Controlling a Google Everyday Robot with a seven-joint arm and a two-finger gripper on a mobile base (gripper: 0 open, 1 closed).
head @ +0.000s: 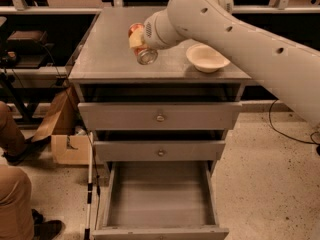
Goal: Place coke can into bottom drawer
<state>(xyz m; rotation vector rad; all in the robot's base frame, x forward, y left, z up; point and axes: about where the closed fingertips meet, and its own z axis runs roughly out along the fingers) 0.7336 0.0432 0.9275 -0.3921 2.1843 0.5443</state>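
The coke can (pixel 141 48) is red-orange with a silver end facing down towards me. It is held tilted just above the left middle of the grey cabinet top (pixel 105 54). My gripper (pixel 136 40) is shut on the coke can at the end of the white arm, which comes in from the upper right. The bottom drawer (pixel 160 199) is pulled out wide open below, and its flat grey floor holds nothing. The two upper drawers (pixel 160 115) with round knobs are closed.
A white bowl (pixel 206 57) sits on the cabinet top to the right of the can. A person's legs (pixel 15 194) and a cardboard box (pixel 67 144) are on the floor to the left. A black cable (pixel 290 134) lies on the floor to the right.
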